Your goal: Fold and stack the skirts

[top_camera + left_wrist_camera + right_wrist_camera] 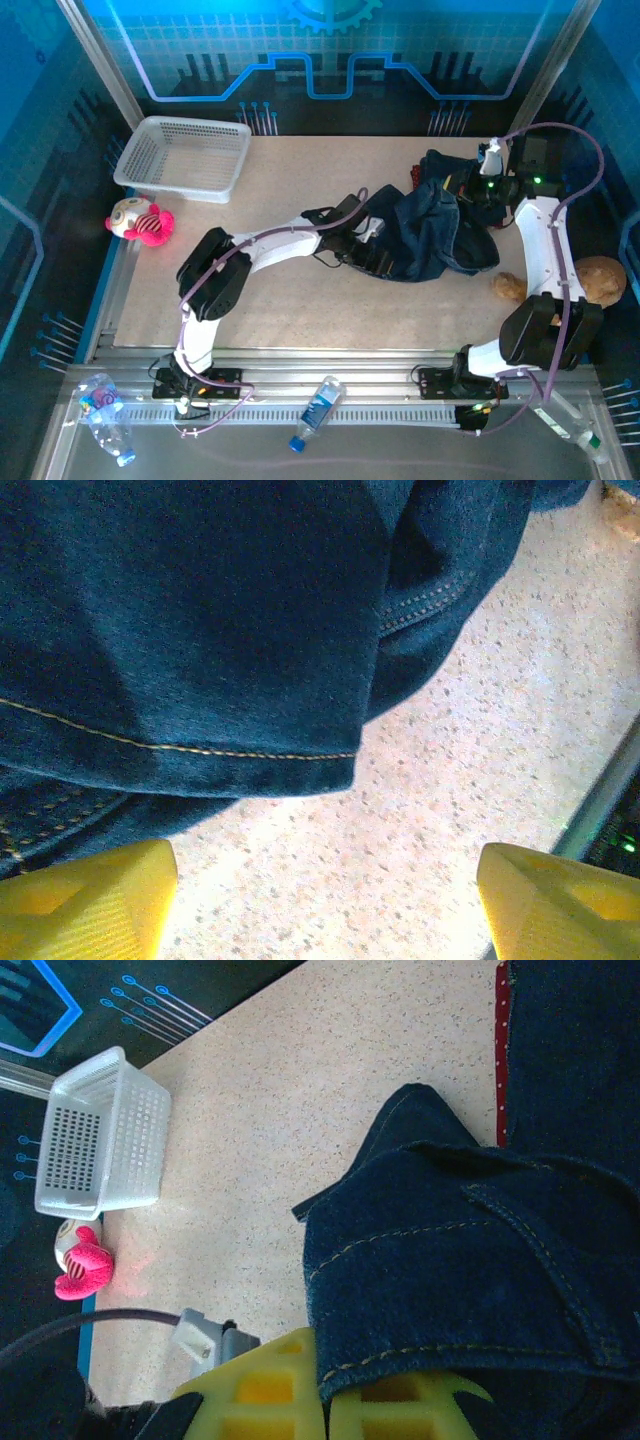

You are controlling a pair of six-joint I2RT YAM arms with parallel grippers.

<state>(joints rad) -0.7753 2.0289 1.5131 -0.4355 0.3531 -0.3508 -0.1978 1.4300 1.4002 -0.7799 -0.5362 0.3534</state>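
A dark blue denim skirt (430,235) lies bunched at the right middle of the table. Its hem with tan stitching (200,740) hangs just ahead of my left gripper (325,910). That gripper is open, its yellow fingers (90,900) wide apart over bare table with nothing between them. In the top view the left gripper (372,240) sits at the skirt's left edge. My right gripper (325,1400) is shut on a folded denim edge (450,1280), at the skirt's far right side (465,190). A strip of a red dotted skirt (503,1050) peeks out beside the denim.
A white mesh basket (185,155) stands at the back left, with a pink-and-white plush toy (140,222) in front of it at the table's left edge. A brown plush (600,280) lies at the right edge. Plastic bottles (318,410) lie on the near rail.
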